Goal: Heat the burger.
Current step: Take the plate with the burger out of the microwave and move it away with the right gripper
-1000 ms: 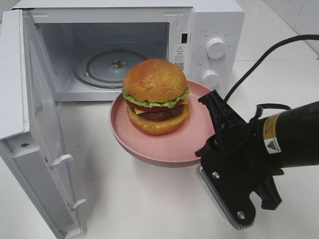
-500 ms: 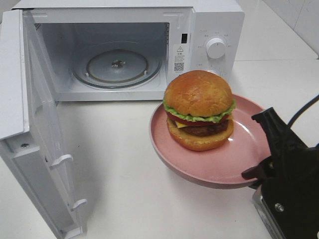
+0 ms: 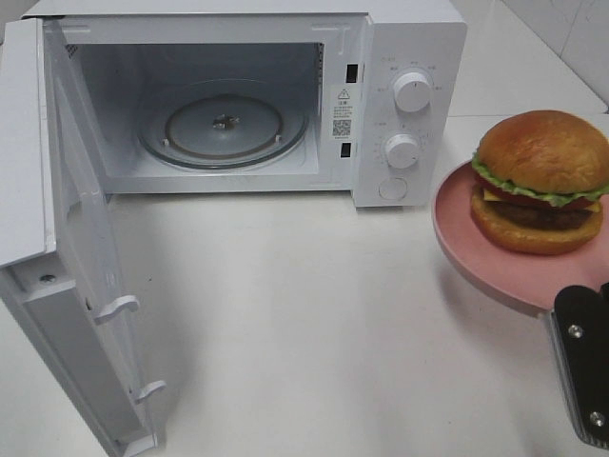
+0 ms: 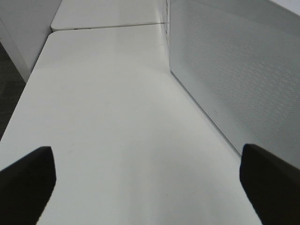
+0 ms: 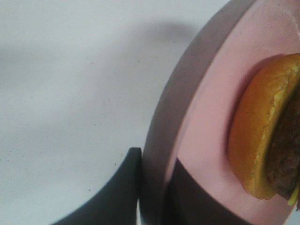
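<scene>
The burger (image 3: 542, 181), with its golden bun, lettuce, tomato, cheese and dark patty, sits on a round pink plate (image 3: 466, 243) held above the table at the far right of the exterior view. My right gripper (image 3: 579, 309) is shut on the plate's near rim. In the right wrist view its dark fingers (image 5: 117, 187) clamp the rim (image 5: 159, 140) from both sides, with the burger's bottom bun (image 5: 258, 136) beside them. My left gripper (image 4: 146, 159) is open over bare white table and holds nothing. It does not show in the exterior view.
A white microwave (image 3: 409, 57) stands at the back with its door (image 3: 57, 238) swung wide open to the left and a glass turntable (image 3: 224, 124) inside. Two knobs (image 3: 412, 92) are on its right panel. The door's meshed panel (image 4: 234, 70) stands beside my left gripper.
The plate with the burger has moved right, from in front of the microwave opening to the right edge of the view. My right arm has drawn back with it. The left gripper's earlier state is not shown.
</scene>
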`<action>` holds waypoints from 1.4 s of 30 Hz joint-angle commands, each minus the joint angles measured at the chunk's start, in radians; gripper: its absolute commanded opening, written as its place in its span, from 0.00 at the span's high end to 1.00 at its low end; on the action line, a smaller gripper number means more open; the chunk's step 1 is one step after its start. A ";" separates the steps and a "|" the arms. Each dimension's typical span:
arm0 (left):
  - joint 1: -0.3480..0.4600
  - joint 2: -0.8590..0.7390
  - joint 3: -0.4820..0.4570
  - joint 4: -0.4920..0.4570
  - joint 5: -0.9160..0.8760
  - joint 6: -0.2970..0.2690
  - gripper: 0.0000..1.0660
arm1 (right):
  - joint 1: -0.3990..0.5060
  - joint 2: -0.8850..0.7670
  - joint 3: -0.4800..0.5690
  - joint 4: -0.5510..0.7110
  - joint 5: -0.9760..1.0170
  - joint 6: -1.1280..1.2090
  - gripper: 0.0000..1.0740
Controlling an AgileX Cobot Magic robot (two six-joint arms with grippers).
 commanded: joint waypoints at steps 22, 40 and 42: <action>0.004 -0.021 0.003 0.005 -0.008 0.000 0.06 | -0.002 0.061 -0.061 -0.121 0.384 0.542 1.00; 0.004 -0.021 0.003 0.005 -0.008 0.000 0.06 | -0.002 0.311 -0.316 -0.134 0.688 0.898 1.00; 0.004 -0.021 0.003 0.005 -0.008 0.000 0.06 | -0.002 0.336 -0.349 -0.129 0.706 0.940 1.00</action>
